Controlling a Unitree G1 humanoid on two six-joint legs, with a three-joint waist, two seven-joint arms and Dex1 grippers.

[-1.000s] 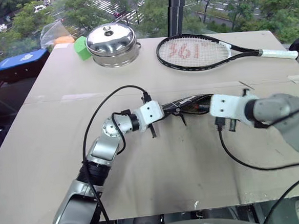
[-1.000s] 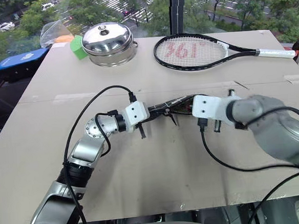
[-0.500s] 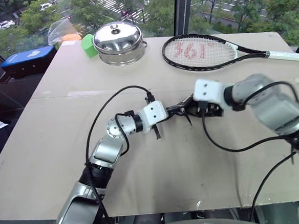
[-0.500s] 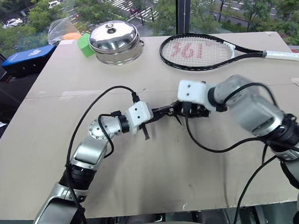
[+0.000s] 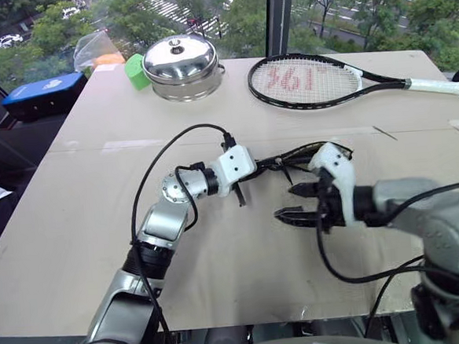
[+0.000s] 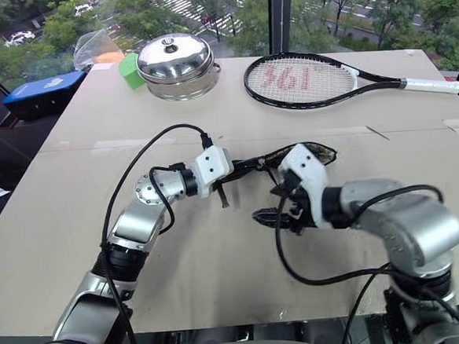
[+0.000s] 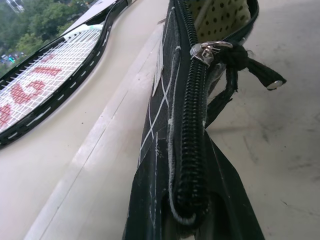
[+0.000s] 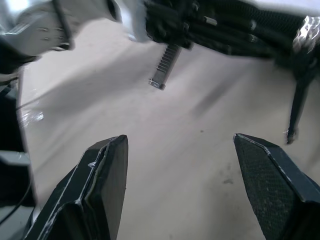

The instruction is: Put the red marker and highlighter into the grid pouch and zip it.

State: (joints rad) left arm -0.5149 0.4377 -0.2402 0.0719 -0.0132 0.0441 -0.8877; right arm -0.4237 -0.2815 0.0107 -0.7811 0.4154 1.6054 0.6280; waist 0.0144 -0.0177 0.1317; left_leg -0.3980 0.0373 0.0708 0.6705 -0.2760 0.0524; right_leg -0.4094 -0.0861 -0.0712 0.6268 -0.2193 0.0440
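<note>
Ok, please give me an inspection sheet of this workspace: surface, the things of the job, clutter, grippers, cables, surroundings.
Surface: beige table with a seam across it, faint scuffs.
Job's things: grid pouch lifted at one end off the table, zipper partly closed, slider short of the open far end, which shows a dotted lining. Marker and highlighter: nothing seen.
Clutter: steel pot with lid, tennis racket, green block, all at the far edge.
Grippers: left gripper shut on the pouch's end; right gripper open, empty, beside the pouch.
Cables: black cables loop over both arms.
Surroundings: window, trees and street outside.
</note>
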